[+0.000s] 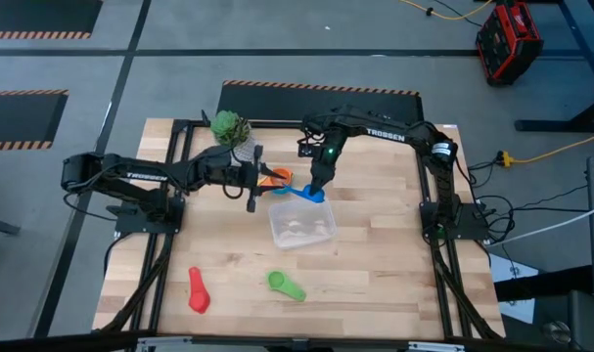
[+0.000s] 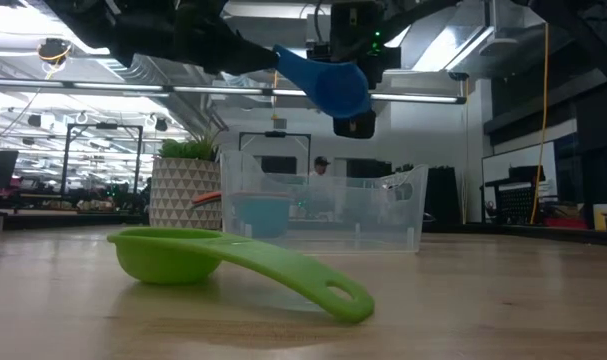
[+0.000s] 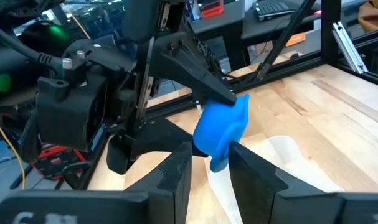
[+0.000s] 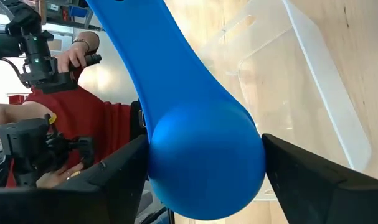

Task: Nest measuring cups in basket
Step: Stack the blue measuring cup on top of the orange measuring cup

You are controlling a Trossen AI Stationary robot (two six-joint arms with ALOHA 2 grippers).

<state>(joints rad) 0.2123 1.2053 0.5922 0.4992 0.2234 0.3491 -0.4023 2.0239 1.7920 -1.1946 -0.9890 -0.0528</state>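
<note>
Right hand (image 1: 317,188) has its fingers spread wide around the bowl of the blue measuring cup (image 1: 310,194), held clear of the surface (image 1: 375,264), handle running toward nine o'clock where the left hand (image 1: 260,179), fingers part open, sits close by. From that grip the clear basket (image 1: 302,224) lies just at six o'clock, so the right arm is nearer for the drop.

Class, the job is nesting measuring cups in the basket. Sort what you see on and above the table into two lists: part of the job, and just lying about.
Part of the job:
- blue cup, held in the right claw
- orange cup by the left claw
- green cup
- red cup
- clear basket

Just lying about:
- potted plant
</note>
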